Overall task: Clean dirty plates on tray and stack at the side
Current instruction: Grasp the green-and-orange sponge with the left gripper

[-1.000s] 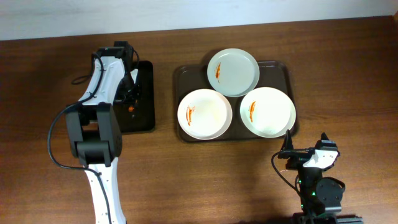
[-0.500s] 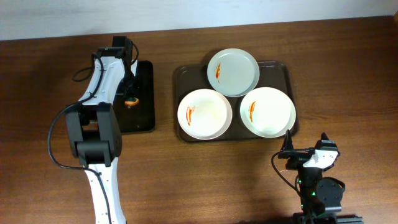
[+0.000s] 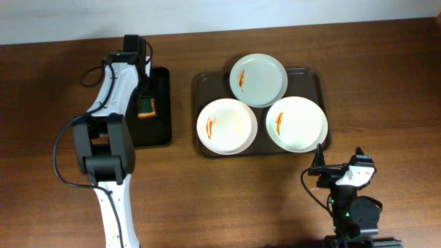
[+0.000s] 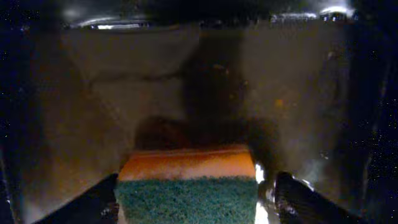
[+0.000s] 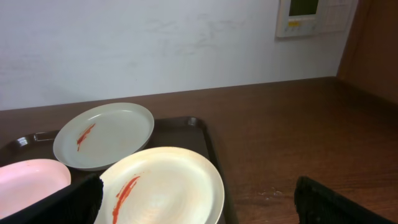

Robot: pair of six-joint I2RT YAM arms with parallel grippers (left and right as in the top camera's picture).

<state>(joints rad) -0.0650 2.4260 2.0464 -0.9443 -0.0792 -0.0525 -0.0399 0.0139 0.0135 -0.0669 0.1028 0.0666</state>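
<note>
Step in hand, by my reading: sponge pickup, with the left gripper (image 4: 194, 202) still closing on the sponge (image 3: 146, 107) over the far-left black tray (image 3: 162, 125), the right gripper (image 5: 199, 190) spread and idle, and three smeared dirty plates (image 3: 258, 79) on the brown tray (image 3: 311, 74); next, carry the sponge right onto a plate.

Between the left fingers (image 4: 301, 200) is a sponge (image 4: 186, 180) with a soft orange foam part and a rough green scrubby side. Past those fingers the black tray (image 4: 112, 87) looks like smooth plastic, shiny with bright spots of light. Ahead of the right fingers (image 5: 59, 202) the plates (image 5: 165, 186) are smooth, hard and a bit shiny with dull orange-red smears, the brown tray (image 5: 186, 127) looks like smooth plastic, and the table (image 5: 280, 124) is brown wood with a soft shine.
</note>
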